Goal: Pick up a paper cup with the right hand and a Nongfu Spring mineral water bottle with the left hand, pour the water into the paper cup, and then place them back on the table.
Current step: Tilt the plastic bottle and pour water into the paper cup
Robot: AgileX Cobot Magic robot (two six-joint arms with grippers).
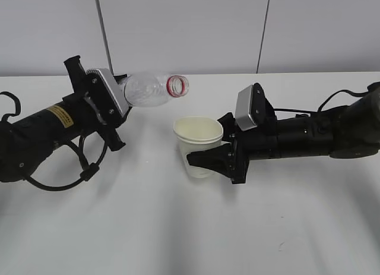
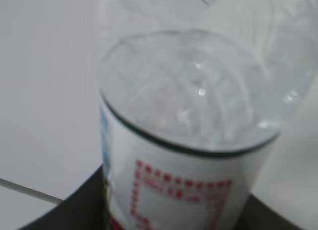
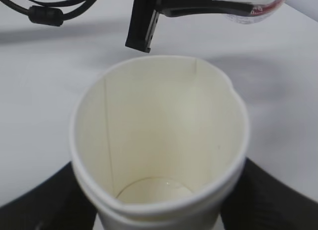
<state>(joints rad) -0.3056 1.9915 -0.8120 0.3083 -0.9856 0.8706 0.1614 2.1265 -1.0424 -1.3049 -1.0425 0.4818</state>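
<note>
My left gripper (image 1: 122, 111) is shut on the Nongfu Spring bottle (image 1: 151, 89) and holds it tipped almost level above the table (image 1: 178, 233). The bottle's open red-ringed mouth (image 1: 178, 85) points right, just above and left of the paper cup (image 1: 199, 143). In the left wrist view the bottle (image 2: 184, 115) fills the frame, with its label between the gripper's (image 2: 181, 212) dark fingers. My right gripper (image 1: 205, 159) is shut on the cup, which stands upright. The right wrist view looks into the cup (image 3: 159, 135), held in my right gripper (image 3: 159, 212) and empty. No stream shows.
A black cable (image 3: 44, 14) from the left arm loops over the table left of the cup. A left gripper finger (image 3: 144, 21) hangs just beyond the cup's rim. A small scuff mark (image 1: 284, 245) lies at the front right. A grey wall stands behind the table.
</note>
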